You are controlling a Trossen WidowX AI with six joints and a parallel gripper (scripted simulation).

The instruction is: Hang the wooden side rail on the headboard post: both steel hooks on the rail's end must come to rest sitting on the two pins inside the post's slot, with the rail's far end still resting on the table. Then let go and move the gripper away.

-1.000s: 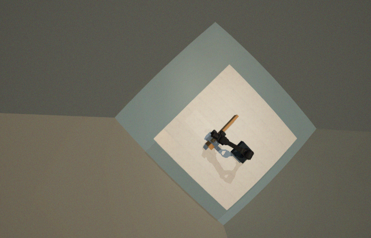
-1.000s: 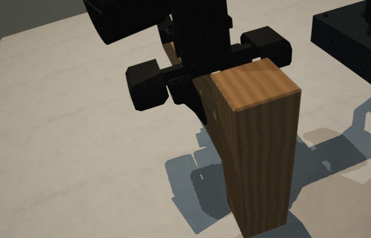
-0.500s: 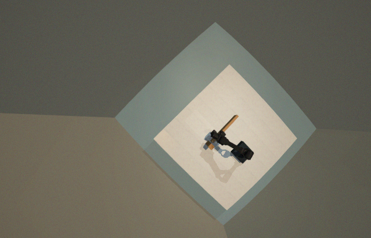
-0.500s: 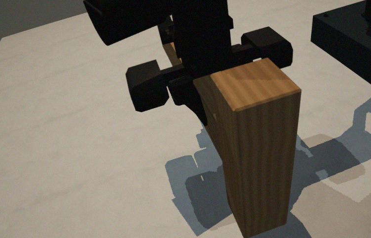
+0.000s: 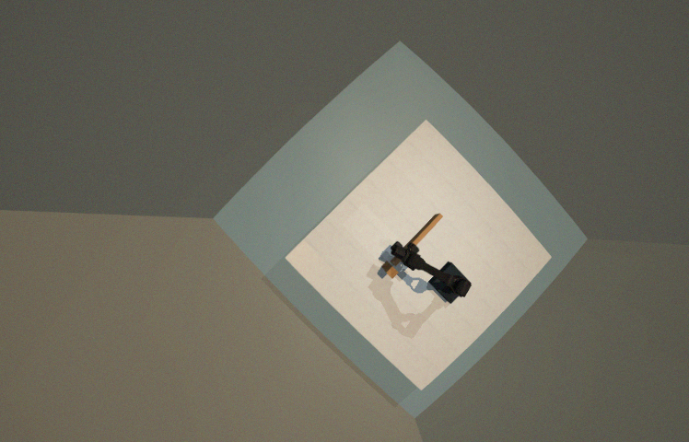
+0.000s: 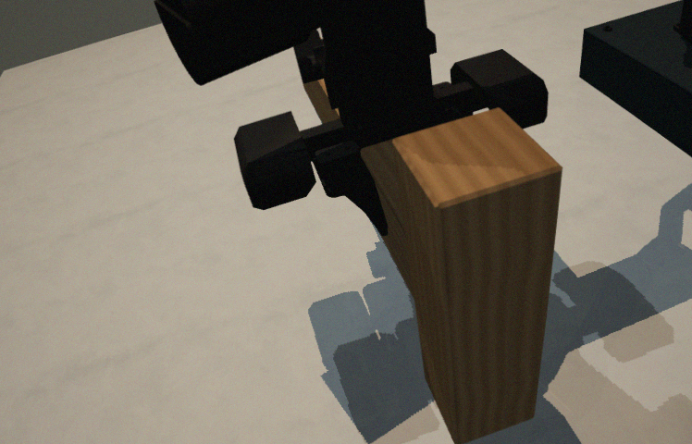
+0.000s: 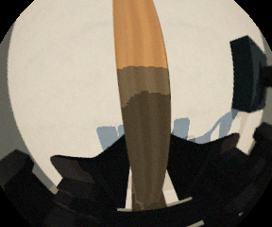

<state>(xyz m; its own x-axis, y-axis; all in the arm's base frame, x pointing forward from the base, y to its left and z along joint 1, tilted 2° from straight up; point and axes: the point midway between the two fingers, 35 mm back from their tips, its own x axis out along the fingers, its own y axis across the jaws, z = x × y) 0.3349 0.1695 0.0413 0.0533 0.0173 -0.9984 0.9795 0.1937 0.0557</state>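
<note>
The wooden headboard post (image 6: 490, 275) (image 5: 393, 273) stands upright in the exterior view. The long wooden side rail (image 5: 426, 228) (image 6: 317, 94) (image 7: 141, 38) runs from the post side toward the upper right in the top view. My gripper (image 7: 142, 132) (image 5: 403, 251) is shut on the rail close to its post end, one finger on each side. In the exterior view the rail's near end is right at the post's slot-side face. The hooks, pins and slot are hidden, so whether the hooks sit on the pins cannot be told. Contact of the rail's far end with the table is too small to tell.
The pale table (image 5: 469, 191) (image 6: 118, 247) lies under everything. The arm's dark square base (image 6: 630, 82) (image 7: 248, 76) stands to the side of the rail. The arm reaches from it over the rail, and its shadows fall around the post.
</note>
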